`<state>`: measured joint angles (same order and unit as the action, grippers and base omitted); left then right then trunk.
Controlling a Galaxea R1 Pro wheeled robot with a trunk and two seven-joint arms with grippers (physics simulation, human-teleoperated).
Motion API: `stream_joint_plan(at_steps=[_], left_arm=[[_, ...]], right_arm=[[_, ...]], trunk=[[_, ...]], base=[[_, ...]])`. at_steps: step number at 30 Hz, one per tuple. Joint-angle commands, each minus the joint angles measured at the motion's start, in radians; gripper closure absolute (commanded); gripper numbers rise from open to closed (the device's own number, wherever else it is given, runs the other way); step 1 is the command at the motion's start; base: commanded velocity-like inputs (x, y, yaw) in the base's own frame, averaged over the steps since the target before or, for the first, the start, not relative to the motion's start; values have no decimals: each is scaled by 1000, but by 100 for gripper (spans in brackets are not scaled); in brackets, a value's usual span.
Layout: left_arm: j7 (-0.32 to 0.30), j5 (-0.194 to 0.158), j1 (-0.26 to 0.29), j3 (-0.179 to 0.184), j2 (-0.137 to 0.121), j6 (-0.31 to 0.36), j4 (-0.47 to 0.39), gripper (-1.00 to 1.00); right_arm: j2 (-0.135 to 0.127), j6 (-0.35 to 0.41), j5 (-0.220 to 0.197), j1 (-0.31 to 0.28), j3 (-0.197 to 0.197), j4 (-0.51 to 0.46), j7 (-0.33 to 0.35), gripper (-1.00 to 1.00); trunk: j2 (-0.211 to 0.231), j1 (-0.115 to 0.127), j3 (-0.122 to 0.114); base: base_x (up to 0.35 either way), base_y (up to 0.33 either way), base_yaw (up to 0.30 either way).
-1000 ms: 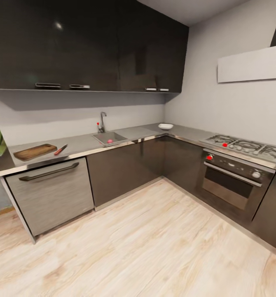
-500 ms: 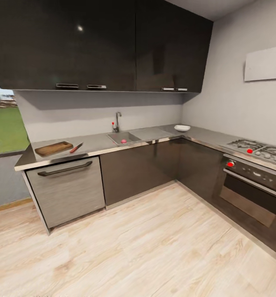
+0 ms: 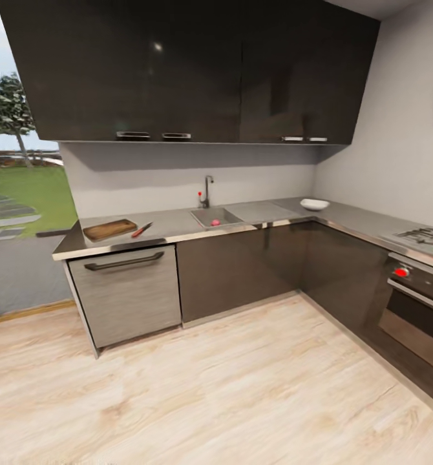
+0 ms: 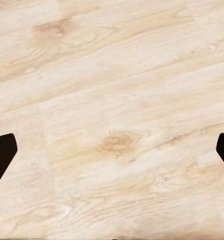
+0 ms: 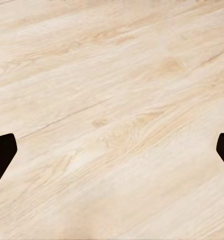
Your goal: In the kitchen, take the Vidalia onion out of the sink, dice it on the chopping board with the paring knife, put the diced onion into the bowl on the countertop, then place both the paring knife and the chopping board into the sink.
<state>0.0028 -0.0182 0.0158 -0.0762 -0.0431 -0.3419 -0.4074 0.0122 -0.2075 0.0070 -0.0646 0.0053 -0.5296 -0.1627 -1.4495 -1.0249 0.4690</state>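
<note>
You are facing an L-shaped kitchen from across a pale wooden floor. The grey surface is running across the middle of the head view and turning toward the right edge of the frame.

Containers and contents:
- The sink is sitting at the centre of the frame, with its tap and a red knob rising behind it. The Vidalia onion is lying inside the basin, near its front wall.
- The bowl is resting on the surface at centre right, near the corner, well apart from the sink. You cannot tell from here whether it is holding anything.

Other task items:
- The chopping board is lying flat on the surface at centre left, above the dishwasher.
- The paring knife is lying just beside the board, on the side toward the sink, with its red handle pointing toward the lower left.

Dark wall cabinets are hanging across the top of the frame. A hob and oven with red knobs are showing at the right edge.

Fingers:
- The left gripper is hanging over the floor planks with its dark fingers spread wide, grasping nothing.
- The right gripper is likewise over the floor, its fingers released and wide apart.
</note>
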Motion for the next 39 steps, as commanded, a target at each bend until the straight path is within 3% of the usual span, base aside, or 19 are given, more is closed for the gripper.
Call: stream_joint_plan(at_steps=[1,39], left_arm=[[0,-2,1,0,0,-3,1,-100],[1,-2,1,0,0,-3,0,-100]], right_arm=[[0,-3,1,0,0,0,-4,-100],[0,-3,1,-1,1,0,-3,-100]], trunk=[[0,0,1],[0,0,1]], base=[[122,-99,257],[33,-12,257]])
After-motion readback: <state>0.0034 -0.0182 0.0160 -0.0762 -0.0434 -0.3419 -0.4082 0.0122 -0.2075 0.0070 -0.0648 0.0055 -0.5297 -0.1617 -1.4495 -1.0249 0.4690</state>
